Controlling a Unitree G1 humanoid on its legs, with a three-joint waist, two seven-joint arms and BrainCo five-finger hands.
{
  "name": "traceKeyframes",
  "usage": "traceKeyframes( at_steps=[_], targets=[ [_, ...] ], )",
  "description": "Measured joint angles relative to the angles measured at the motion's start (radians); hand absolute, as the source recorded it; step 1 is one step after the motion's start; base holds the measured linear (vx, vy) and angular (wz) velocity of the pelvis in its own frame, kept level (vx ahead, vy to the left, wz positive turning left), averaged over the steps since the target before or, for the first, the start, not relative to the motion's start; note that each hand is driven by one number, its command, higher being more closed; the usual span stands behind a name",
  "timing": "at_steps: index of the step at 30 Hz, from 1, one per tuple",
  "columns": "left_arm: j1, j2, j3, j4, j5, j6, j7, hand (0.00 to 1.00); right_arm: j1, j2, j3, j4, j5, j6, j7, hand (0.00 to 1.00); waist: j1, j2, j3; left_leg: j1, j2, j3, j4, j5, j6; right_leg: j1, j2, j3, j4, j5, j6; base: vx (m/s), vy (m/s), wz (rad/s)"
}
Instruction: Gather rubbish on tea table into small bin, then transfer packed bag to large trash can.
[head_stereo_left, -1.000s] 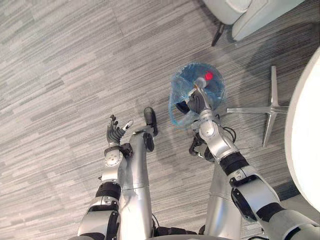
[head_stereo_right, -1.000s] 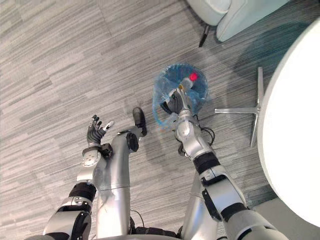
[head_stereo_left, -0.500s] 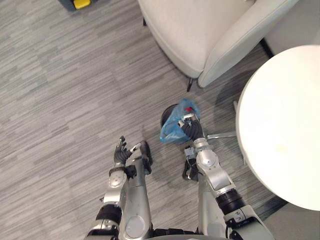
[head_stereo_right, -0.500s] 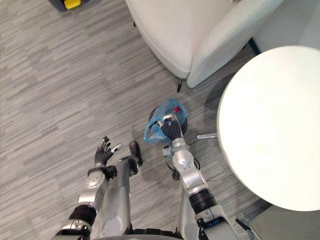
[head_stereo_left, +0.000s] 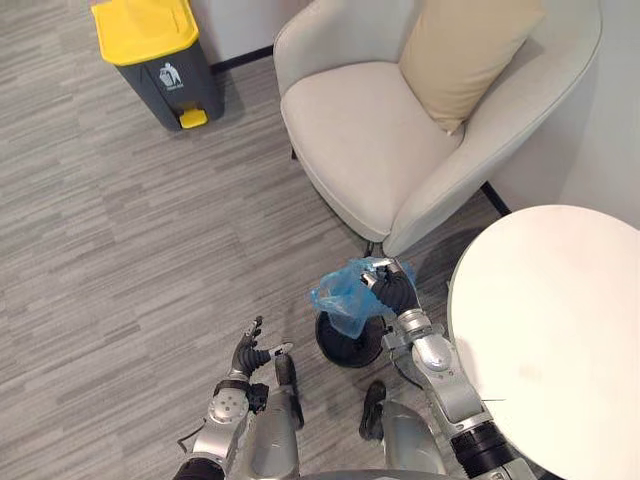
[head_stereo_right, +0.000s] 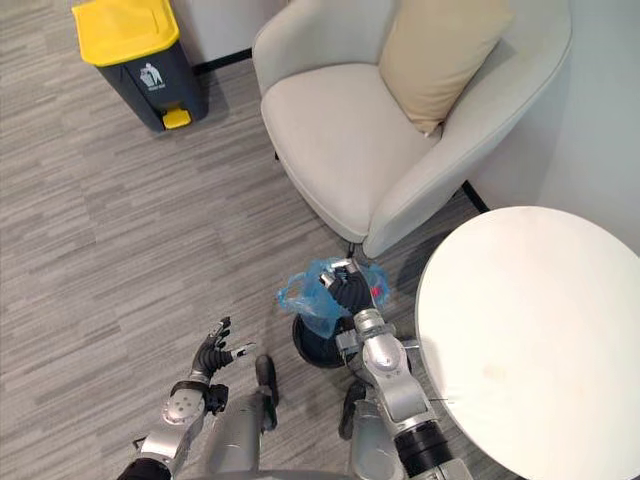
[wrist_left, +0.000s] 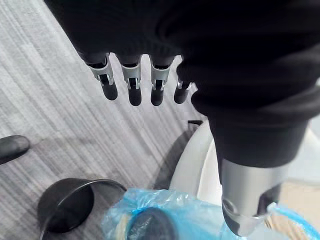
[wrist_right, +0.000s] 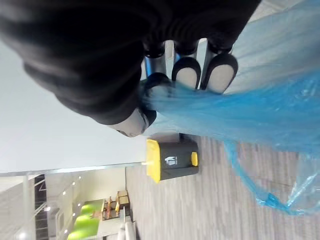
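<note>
right hand (head_stereo_left: 392, 292): closed in a grip; fingers (wrist_right: 186, 70) and thumb curled round the gathered neck of the blue bag (head_stereo_left: 340, 295); raised just in front of the armchair (head_stereo_left: 390, 140), beside the tea table (head_stereo_left: 550, 330).
blue bag: translucent plastic, bunched at the top where the right hand pinches it; body hangs to the robot's left of that hand; lifted off the floor (head_stereo_left: 110, 250), above the small bin (head_stereo_left: 345, 348); contact between bag and bin rim cannot be determined; dark and pale shapes show through the plastic in the left wrist view.
small bin: black, round, upright on the floor; directly below the blue bag; near the tea table.
left hand (head_stereo_left: 250, 352): open; fingers (wrist_left: 135, 92) straight and slightly spread, thumb set apart; nothing in its grasp; low over the floor, to the robot's left of the small bin, apart from the blue bag.
large trash can (head_stereo_left: 152, 62): dark grey body; yellow lid shut; yellow pedal at the base; upright on the floor by the wall; well apart from the blue bag, to the robot's left of the armchair.
armchair: cream upholstery; beige cushion (head_stereo_left: 470, 50) leaning against the backrest; stands between the large trash can and the tea table.
tea table: round white top; to the robot's right of the right hand.
floor: grey striped carpet.
</note>
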Motion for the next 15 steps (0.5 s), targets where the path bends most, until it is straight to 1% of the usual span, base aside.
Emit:
traceKeyframes(
  at_steps=[3,5,6,10,12,14,15],
  targets=[
    [0.023,0.001,-0.023,-0.056,0.006,-0.004,-0.014,0.0,0.023,-0.028,0.001,-0.039,0.001,-0.004,0.029,1.0,-0.001,0.004,-0.038,0.06,-0.011,0.0,-0.058,0.006,-0.001,0.063,0.002,-0.004,-0.066,0.013,0.009,0.15,0.015,-0.02],
    [0.043,0.0,-0.032,-0.099,0.012,-0.005,-0.018,0.0,0.026,-0.038,0.008,-0.04,0.002,-0.004,0.03,1.0,-0.004,0.009,-0.064,0.079,-0.013,0.001,-0.081,0.007,-0.001,0.089,0.006,-0.007,-0.103,0.024,0.015,0.12,0.013,0.0],
    [0.06,0.0,-0.035,-0.152,0.022,-0.007,-0.018,0.0,0.027,-0.039,0.008,-0.045,0.005,-0.004,0.032,1.0,-0.003,0.011,-0.07,0.097,-0.016,0.0,-0.088,0.007,-0.001,0.116,0.007,-0.009,-0.128,0.03,0.018,0.1,0.014,0.0],
    [0.095,0.0,-0.036,-0.247,0.04,-0.022,-0.018,0.0,0.028,-0.049,0.017,-0.067,0.025,-0.006,0.051,1.0,-0.001,0.022,-0.089,0.125,-0.026,-0.001,-0.112,0.007,-0.001,0.154,0.016,-0.01,-0.174,0.047,0.021,0.06,0.017,0.01],
    [0.111,0.0,-0.035,-0.3,0.047,-0.032,-0.017,0.0,0.026,-0.052,0.025,-0.067,0.057,-0.009,0.056,1.0,0.001,0.027,-0.114,0.145,-0.033,-0.003,-0.135,0.008,-0.002,0.173,0.018,-0.017,-0.192,0.053,0.023,0.01,0.01,0.02],
    [0.123,0.001,-0.036,-0.33,0.065,-0.045,-0.017,0.0,0.021,-0.061,0.041,-0.067,0.079,-0.013,0.065,1.0,0.001,0.028,-0.117,0.166,-0.037,-0.004,-0.147,0.011,-0.001,0.19,0.016,-0.018,-0.194,0.053,0.023,0.03,0.026,0.03],
    [0.129,0.002,-0.038,-0.357,0.084,-0.052,-0.016,0.0,0.021,-0.072,0.055,-0.067,0.099,-0.021,0.074,1.0,0.001,0.028,-0.13,0.177,-0.041,-0.007,-0.151,0.011,-0.001,0.202,0.015,-0.019,-0.199,0.054,0.023,0.02,0.024,0.04]
  ],
)
